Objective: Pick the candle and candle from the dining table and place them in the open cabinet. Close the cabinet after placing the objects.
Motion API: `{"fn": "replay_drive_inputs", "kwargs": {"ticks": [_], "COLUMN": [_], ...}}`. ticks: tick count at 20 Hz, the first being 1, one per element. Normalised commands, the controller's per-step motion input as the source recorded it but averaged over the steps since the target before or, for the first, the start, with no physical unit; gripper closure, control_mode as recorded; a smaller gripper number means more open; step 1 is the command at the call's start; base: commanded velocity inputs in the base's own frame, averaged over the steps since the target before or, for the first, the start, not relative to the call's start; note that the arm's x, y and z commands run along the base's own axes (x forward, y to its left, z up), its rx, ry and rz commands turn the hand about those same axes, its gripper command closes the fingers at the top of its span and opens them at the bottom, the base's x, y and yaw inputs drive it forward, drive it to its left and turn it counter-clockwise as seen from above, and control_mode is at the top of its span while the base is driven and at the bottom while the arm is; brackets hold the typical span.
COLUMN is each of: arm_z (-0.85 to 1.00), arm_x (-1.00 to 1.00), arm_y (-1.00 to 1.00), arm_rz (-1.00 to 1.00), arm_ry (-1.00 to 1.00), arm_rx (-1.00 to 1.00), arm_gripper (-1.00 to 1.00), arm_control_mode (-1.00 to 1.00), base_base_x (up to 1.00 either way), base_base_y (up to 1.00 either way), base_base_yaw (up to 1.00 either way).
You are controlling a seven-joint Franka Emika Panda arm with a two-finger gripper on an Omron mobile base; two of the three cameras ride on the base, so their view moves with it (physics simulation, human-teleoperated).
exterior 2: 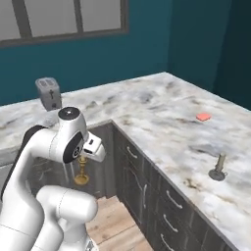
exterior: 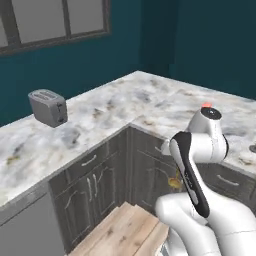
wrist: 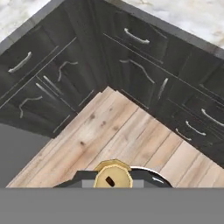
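My gripper (exterior 2: 83,160) is shut on the brass-gold candle (exterior 2: 82,172), which hangs upright below the hand over the wooden floor. The same candle shows beside my arm (exterior: 175,183), and its gold base (wrist: 113,175) sits between the dark fingertips in the hand view. The grey-metal candle (exterior 2: 218,169) stands upright near the front edge of the marble dining table (exterior 2: 162,128), far to the right of the gripper. The cabinet is out of view.
A grey toaster (exterior: 48,107) stands on the marble top by the teal wall. A small orange-red block (exterior 2: 203,116) lies on the table. Grey drawers and doors with silver handles (wrist: 135,37) line the corner around the wooden floor (wrist: 113,131).
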Motion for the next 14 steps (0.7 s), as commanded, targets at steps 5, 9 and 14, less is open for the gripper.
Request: {"fn": "replay_drive_inputs", "kwargs": {"ticks": [5, 9, 14], "arm_z": [0.00, 0.00, 0.00], "arm_x": [0.00, 0.00, 0.00], "arm_y": [0.00, 0.00, 0.00], "arm_rz": [0.00, 0.00, 0.00], "arm_ry": [0.00, 0.00, 0.00], "arm_rx": [0.00, 0.00, 0.00], "arm_gripper": [1.00, 1.00, 1.00], "arm_control_mode": [1.00, 1.00, 1.00], "base_base_x": [-0.24, 0.00, 0.00], "base_base_y": [0.00, 0.00, -0.08], "base_base_yaw": [0.90, 1.00, 0.97]}}
